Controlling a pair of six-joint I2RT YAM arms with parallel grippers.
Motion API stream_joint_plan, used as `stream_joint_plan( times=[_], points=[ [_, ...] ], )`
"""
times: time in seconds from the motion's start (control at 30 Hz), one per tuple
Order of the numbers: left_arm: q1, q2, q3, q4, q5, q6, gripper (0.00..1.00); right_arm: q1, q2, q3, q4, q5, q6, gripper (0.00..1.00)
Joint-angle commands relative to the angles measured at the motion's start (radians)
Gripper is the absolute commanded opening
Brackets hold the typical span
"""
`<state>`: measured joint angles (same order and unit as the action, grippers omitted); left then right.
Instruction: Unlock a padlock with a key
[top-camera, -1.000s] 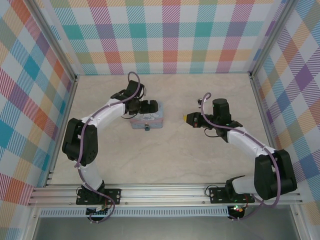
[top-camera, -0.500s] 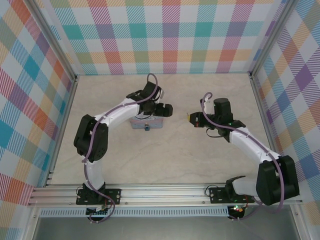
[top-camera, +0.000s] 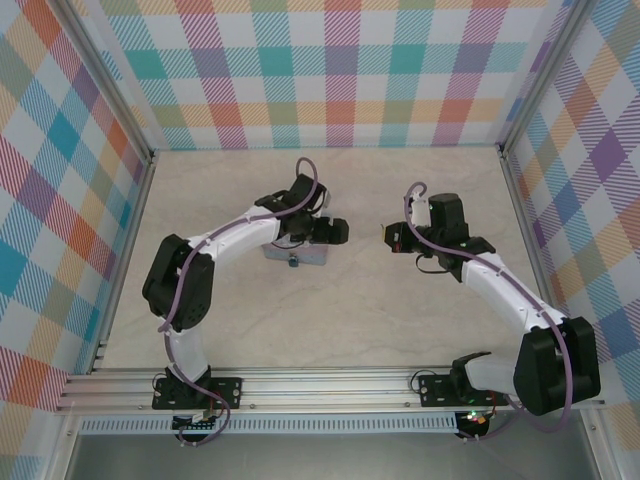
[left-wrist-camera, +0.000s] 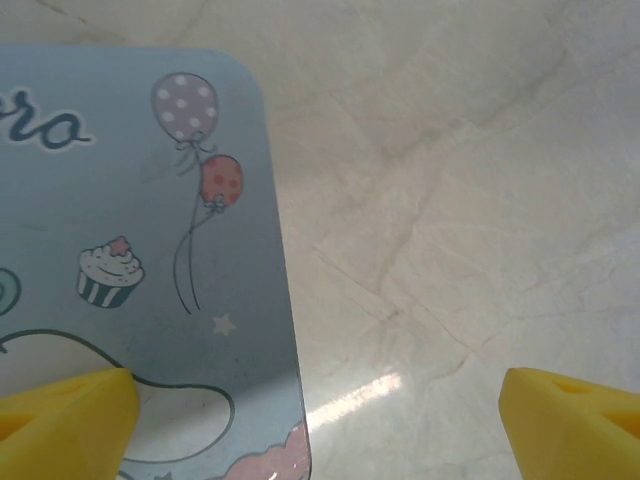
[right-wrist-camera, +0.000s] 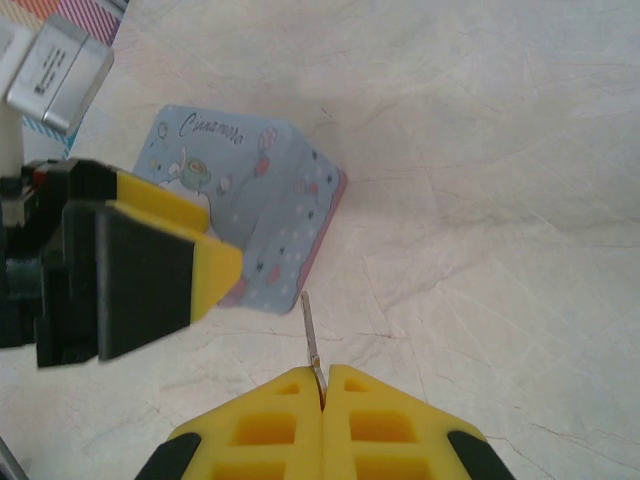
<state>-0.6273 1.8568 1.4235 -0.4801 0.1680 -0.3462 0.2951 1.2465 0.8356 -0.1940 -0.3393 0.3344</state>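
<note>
The tiny bluish padlock (top-camera: 293, 262) hangs at the near side of the light blue cartoon tin (top-camera: 300, 254). My left gripper (top-camera: 333, 232) hovers open above the tin's right end. One yellow fingertip (left-wrist-camera: 65, 420) is over the lid (left-wrist-camera: 130, 250); the other (left-wrist-camera: 570, 425) is over bare table. My right gripper (top-camera: 389, 237) stands to the right of the tin, apart from it, and is shut on the key. The thin metal key (right-wrist-camera: 312, 335) sticks out from between the pressed yellow fingers (right-wrist-camera: 260, 430), pointing toward the tin's corner (right-wrist-camera: 270, 225).
The marble-patterned table (top-camera: 330, 320) is walled by plaid panels at the back and both sides. An aluminium rail (top-camera: 330, 385) carrying both arm bases runs along the near edge. The left gripper's yellow and black finger (right-wrist-camera: 150, 270) stands close in front of the right wrist camera.
My left gripper has moved right over the tin, from about its middle to its right end. My right gripper, still shut on the key, has drawn back slightly to the right.
</note>
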Motion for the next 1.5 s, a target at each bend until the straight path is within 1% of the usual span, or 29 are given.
stream_joint_plan(
  times=[0.0,0.2,0.3,0.47,0.63,0.73,0.8,0.9,1.0,1.1,1.23,1.37,1.47],
  points=[
    [-0.033,-0.032,-0.053,-0.041,0.039,-0.051,0.94,-0.001,-0.007,0.033,-0.025,0.02,-0.021,0.05],
    [-0.066,-0.08,-0.104,-0.015,0.052,-0.099,0.94,-0.005,-0.004,0.032,-0.032,0.025,-0.02,0.05],
    [-0.068,-0.105,-0.121,0.015,0.055,-0.116,0.94,-0.004,0.003,0.033,-0.03,0.017,-0.016,0.05],
    [-0.055,-0.137,-0.065,0.017,0.048,-0.089,0.96,-0.004,0.026,0.034,-0.017,-0.02,-0.012,0.05],
    [-0.01,-0.201,-0.037,0.016,0.057,-0.049,0.99,0.001,0.062,0.028,0.025,-0.082,0.026,0.05],
    [0.05,-0.276,-0.104,0.04,0.068,-0.044,1.0,0.024,0.09,0.027,0.051,-0.101,0.04,0.05],
    [0.109,-0.333,-0.186,0.074,0.095,-0.051,1.0,0.04,0.11,0.028,0.071,-0.102,0.053,0.05],
    [0.196,-0.436,-0.357,0.189,0.178,-0.053,1.0,0.065,0.139,0.034,0.098,-0.114,0.064,0.05],
    [0.27,-0.54,-0.561,0.417,0.289,-0.05,0.99,0.085,0.167,0.044,0.129,-0.122,0.07,0.05],
    [0.322,-0.601,-0.744,0.616,0.349,-0.063,0.99,0.11,0.201,0.065,0.158,-0.13,0.073,0.05],
    [0.346,-0.578,-0.814,0.742,0.411,-0.059,0.94,0.154,0.261,0.115,0.159,-0.106,0.077,0.04],
    [0.355,-0.5,-0.847,0.854,0.451,-0.054,0.87,0.187,0.326,0.163,0.168,-0.073,0.096,0.04],
    [0.368,-0.444,-0.869,0.92,0.447,-0.047,0.86,0.199,0.369,0.191,0.167,-0.053,0.106,0.04]
  ],
)
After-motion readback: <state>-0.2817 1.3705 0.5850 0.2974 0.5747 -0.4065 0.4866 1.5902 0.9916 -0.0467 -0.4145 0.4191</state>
